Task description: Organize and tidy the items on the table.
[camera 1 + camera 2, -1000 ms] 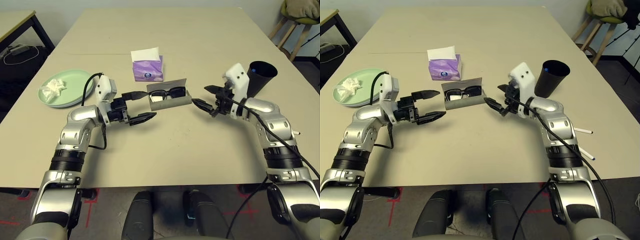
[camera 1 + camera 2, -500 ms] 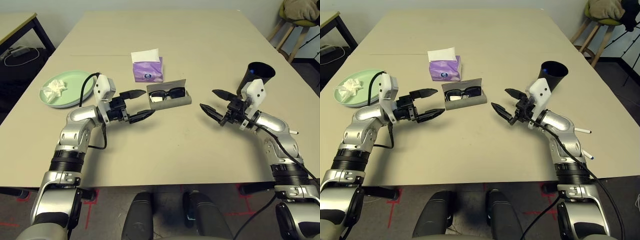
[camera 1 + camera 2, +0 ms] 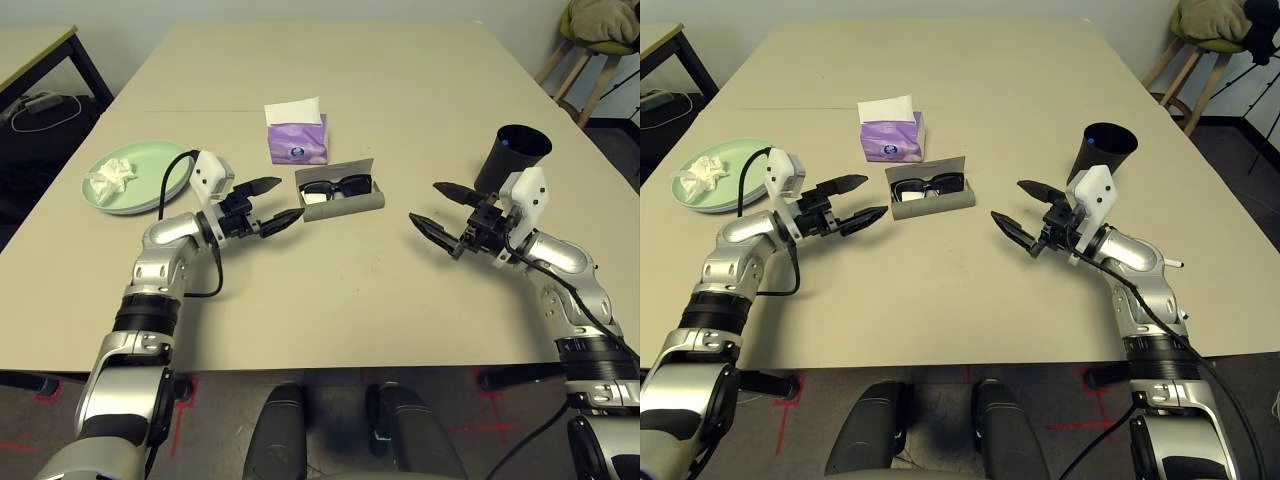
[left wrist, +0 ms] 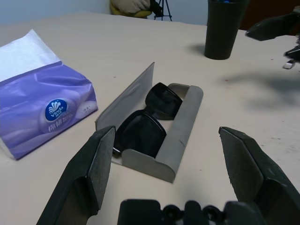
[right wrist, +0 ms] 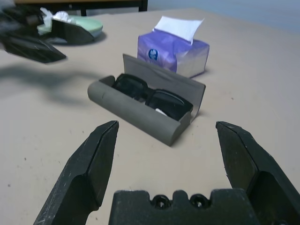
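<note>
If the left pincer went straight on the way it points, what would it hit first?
Probably the open glasses case holding the sunglasses: it lies directly ahead of the open left pincer, though height is hard to judge.

A wooden stool (image 3: 585, 62) stands beyond; dark floor (image 3: 30, 150) bears red tape marks (image 3: 185, 400).

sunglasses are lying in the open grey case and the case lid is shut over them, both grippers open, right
Not quite: the grey case stands open, its lid flap raised behind the sunglasses, as the left wrist view shows. The sunglasses do lie inside, and the left gripper and right gripper are open.
</note>
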`<state>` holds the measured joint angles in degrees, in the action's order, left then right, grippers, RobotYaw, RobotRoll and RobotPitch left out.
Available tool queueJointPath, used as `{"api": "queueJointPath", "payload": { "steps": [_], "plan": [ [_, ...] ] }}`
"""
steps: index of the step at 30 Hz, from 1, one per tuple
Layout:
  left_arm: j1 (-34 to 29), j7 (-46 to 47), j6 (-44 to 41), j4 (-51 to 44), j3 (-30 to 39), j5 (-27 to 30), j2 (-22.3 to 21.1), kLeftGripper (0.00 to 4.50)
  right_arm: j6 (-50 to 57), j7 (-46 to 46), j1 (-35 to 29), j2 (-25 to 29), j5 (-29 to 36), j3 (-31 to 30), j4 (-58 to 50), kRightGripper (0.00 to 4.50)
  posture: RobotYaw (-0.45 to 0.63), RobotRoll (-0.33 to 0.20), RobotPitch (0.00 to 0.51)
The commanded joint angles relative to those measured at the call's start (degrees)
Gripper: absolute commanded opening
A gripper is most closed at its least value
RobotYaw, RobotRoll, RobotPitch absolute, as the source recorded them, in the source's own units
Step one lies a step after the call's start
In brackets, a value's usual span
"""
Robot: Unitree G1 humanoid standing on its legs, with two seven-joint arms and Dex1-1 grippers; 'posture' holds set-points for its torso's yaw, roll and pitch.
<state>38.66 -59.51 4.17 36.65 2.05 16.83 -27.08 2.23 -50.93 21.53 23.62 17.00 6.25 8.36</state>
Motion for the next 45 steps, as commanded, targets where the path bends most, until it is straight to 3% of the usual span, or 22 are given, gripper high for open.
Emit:
{"api": "queueJointPath", "payload": {
  "steps": [1,5,13,20,29,37,45],
  "plan": [
    [2.8,4.1,2.0,7.0,0.4,-3.1,0.8,4.5,0.6,0.9,-1.5,0.3,0.8,-0.2,-1.7,4.47,0.18,0.0,0.108],
    [6.4,11.1,2.3,14.3,0.7,-6.0,1.2,3.22,0.3,1.3,-2.3,0.6,1.2,0.1,-1.9,4.5,0.17,0.0,0.111],
    [12.3,22.1,1.8,23.0,1.5,-8.6,3.9,0.03,-0.7,1.5,-3.0,1.3,1.6,0.4,-1.2,4.5,0.15,0.0,0.115],
    [16.8,28.2,1.7,27.8,2.1,-10.1,7.2,0.03,-1.1,1.7,-3.1,1.6,1.7,0.6,0.3,4.5,0.15,0.0,0.118],
    [19.4,27.3,2.6,30.4,1.3,-12.1,9.3,0.03,-3.0,2.3,-2.5,0.6,1.1,-0.3,2.7,4.5,0.13,0.0,0.12],
    [18.9,23.4,2.6,30.4,1.0,-12.9,9.9,0.03,-4.2,2.1,-2.6,0.6,1.0,-0.2,3.9,4.5,0.13,0.0,0.121],
    [16.3,11.1,2.1,26.4,1.6,-10.3,9.9,0.03,-4.3,2.3,-2.2,0.2,1.5,0.2,5.9,4.5,0.14,0.0,0.121]
  ]
}}
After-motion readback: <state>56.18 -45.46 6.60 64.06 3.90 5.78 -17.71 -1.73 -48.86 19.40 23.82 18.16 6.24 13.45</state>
